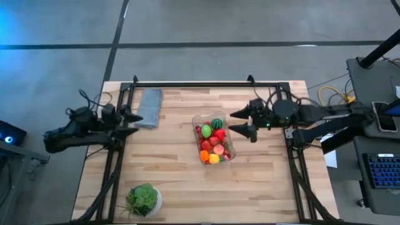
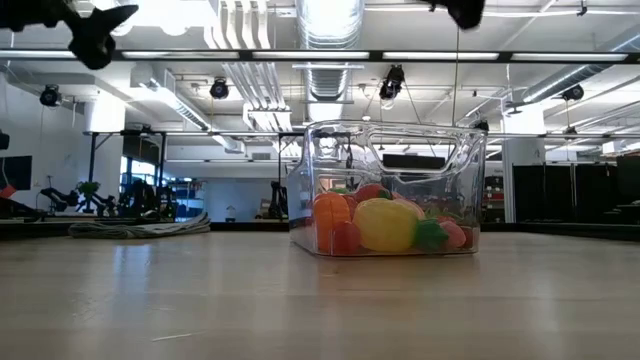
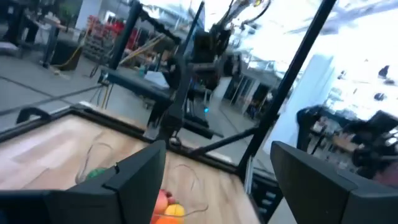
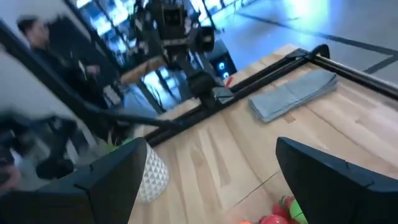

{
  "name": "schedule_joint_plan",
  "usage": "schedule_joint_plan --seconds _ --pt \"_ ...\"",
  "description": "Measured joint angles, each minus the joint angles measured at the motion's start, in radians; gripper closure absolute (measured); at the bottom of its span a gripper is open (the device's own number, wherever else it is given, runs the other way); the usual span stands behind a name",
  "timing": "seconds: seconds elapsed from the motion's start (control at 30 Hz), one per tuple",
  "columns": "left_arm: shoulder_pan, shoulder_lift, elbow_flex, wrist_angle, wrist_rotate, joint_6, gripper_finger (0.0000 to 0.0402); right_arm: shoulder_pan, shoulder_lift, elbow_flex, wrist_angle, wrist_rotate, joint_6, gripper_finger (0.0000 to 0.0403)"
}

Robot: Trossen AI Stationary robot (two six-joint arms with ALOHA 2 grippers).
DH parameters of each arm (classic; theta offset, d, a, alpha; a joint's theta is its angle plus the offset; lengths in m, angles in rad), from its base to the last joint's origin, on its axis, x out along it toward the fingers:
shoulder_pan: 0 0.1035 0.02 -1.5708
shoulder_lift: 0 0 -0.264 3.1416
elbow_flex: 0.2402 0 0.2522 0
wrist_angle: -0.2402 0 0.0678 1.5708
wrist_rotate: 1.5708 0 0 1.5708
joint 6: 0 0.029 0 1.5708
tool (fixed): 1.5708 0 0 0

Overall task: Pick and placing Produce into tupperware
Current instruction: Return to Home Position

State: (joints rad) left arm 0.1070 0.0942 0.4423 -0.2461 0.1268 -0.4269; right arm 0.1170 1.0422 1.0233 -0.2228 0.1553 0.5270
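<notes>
Many toy fruits (image 1: 212, 144) lie heaped inside the clear tub (image 1: 194, 125) at the middle of the table (image 1: 262, 181) (a striped green melon (image 1: 217, 124) sits at one end). Both arms hang raised with jaws spread and empty. The left gripper (image 1: 133, 123) is just beside the grey cloth (image 1: 150, 107), and the right gripper (image 1: 233, 121) is near the tub's right side.

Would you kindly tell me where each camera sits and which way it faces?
High view: overhead, straight down on the table; both arms, left gripper and right gripper open.
Low view: tabletop height, level toward the tupperware; only arm parts at top.
Left wrist view: on the left wrist, past its fingers toward the produce.
Right wrist view: on the right wrist, past its fingers toward the grey cloth.
Shared: high and right wrist views both show the grey cloth.
</notes>
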Motion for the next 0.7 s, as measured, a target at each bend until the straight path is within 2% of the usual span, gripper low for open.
schedule_joint_plan --seconds 0.07,0.17,0.23,0.3,0.37,0.43,0.5,0.57,0.7 --pt "-0.001 -0.078 -0.06 0.033 0.0 -0.029 0.0125 0.0 -0.06 -0.136 0.124 0.002 0.027 0.0053" --pt "-0.002 -0.064 -0.11 0.013 0.032 -0.042 0.0125 0.004 -0.157 -0.302 0.304 -0.004 0.036 0.0053" --pt "-0.002 -0.036 -0.12 0.059 0.057 -0.039 0.0125 0.003 -0.222 -0.39 0.399 -0.003 0.037 0.0053" --pt "-0.002 -0.009 -0.149 0.078 0.05 -0.044 0.0125 0.003 -0.284 -0.475 0.428 0.0 0.038 0.0053" --pt "-0.002 -0.026 -0.179 0.073 0.055 -0.047 0.0125 0.003 -0.334 -0.557 0.462 0.003 0.046 0.0053" --pt "-0.003 -0.036 -0.206 0.137 0.052 -0.059 0.0125 0.003 -0.406 -0.629 0.496 0.003 0.062 0.0053" --pt "-0.002 -0.076 -0.241 0.114 0.051 -0.066 0.0125 0.003 -0.461 -0.7 0.54 0.023 0.085 0.0053" --pt "-0.003 -0.064 -0.256 0.158 0.055 -0.082 0.0125 0.003 -0.512 -0.771 0.56 0.038 0.096 0.0053" --pt "-0.002 -0.06 -0.317 0.13 0.051 -0.112 0.0125 0.003 -0.603 -0.899 0.651 0.072 0.097 0.0053"
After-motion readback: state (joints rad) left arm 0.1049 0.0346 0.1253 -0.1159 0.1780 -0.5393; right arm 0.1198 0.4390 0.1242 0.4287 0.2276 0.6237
